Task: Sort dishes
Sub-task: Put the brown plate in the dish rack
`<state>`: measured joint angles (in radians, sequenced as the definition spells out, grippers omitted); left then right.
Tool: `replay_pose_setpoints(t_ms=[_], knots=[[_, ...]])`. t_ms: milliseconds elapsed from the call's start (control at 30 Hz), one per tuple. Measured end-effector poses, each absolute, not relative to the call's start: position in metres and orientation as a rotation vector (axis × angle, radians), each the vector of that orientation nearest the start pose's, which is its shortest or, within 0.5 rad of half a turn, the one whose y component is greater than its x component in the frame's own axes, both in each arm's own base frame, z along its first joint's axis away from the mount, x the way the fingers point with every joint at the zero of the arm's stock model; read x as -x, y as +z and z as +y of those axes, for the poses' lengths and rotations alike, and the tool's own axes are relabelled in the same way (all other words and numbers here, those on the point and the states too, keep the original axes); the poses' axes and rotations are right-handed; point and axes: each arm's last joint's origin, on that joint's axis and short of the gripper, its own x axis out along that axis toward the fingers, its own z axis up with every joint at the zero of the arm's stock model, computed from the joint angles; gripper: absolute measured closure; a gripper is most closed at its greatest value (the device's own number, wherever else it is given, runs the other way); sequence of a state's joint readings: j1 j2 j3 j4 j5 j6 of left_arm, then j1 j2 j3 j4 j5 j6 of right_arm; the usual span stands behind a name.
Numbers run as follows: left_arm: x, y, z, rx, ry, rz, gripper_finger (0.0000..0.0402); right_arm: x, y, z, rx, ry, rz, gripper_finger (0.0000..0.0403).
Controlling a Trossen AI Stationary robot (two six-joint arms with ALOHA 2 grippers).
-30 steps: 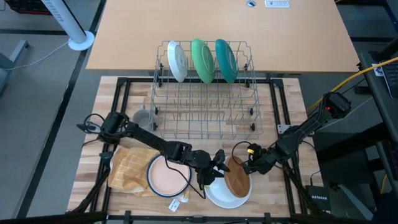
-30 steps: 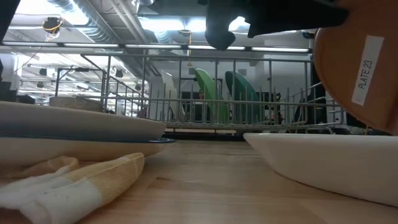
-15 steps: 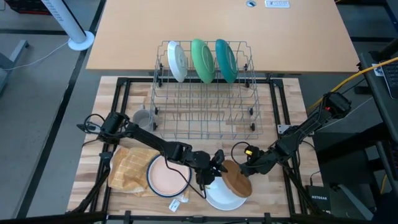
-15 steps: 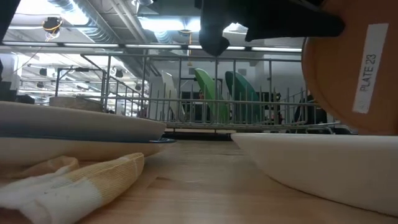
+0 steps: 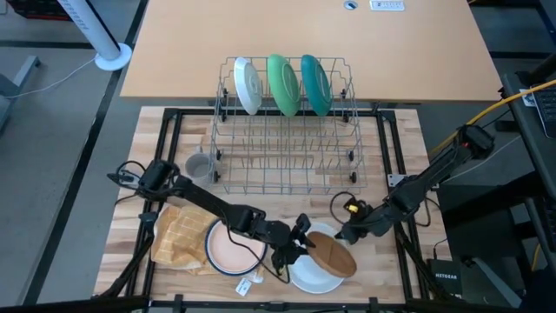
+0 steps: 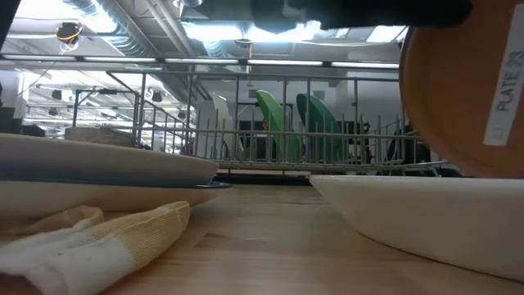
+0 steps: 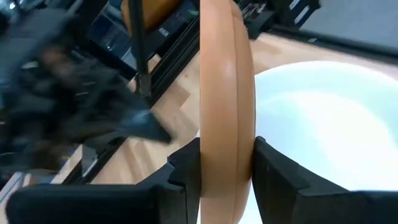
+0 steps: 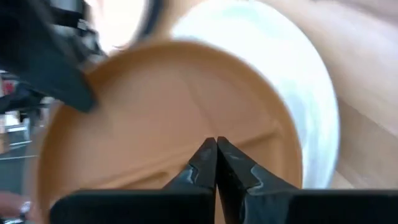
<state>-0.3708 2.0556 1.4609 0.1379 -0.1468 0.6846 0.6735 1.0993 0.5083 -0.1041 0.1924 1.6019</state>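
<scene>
left gripper (image 7: 227,180) clamps brown plate's (image 7: 225,93) rim — above white bowl (image 7: 323,124).

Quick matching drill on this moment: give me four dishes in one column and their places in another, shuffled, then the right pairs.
1. small brown plate
2. teal plate
3. small grey mug
4. peach plate

A. on the table left of the grey wire rack
B. clamped edge-on in the left gripper, above the white bowl
C. upright in the rack
D. on the yellow checked cloth

Pairs: 1-B, 2-C, 3-A, 4-D
</scene>
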Motion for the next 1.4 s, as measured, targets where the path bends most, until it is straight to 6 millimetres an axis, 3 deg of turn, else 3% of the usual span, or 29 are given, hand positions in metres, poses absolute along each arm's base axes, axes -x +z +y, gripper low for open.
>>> replay_pose_setpoints(t_ms=[233,633,933,1167,1400], knots=[[-0.43,0.209,-0.18,-0.766,-0.276,0.359,0.0314,-0.155,0.224,0.112,-1.174,-0.04,0.615,0.0395],[-0.43,0.214,-0.183,-0.367,-0.093,0.375,0.0385,-0.118,0.274,0.077,-1.058,0.085,0.248,0.0395],[-0.436,0.24,-0.19,0.026,-0.035,0.313,0.0377,-0.099,0.288,0.062,-0.999,0.156,0.136,0.0395],[-0.434,0.273,-0.204,0.156,-0.03,0.235,0.0385,-0.093,0.292,0.057,-0.981,0.177,0.098,0.0395],[-0.4,0.314,-0.202,0.263,0.12,0.32,0.0381,-0.092,0.293,0.058,-0.97,0.211,0.11,0.0395]])
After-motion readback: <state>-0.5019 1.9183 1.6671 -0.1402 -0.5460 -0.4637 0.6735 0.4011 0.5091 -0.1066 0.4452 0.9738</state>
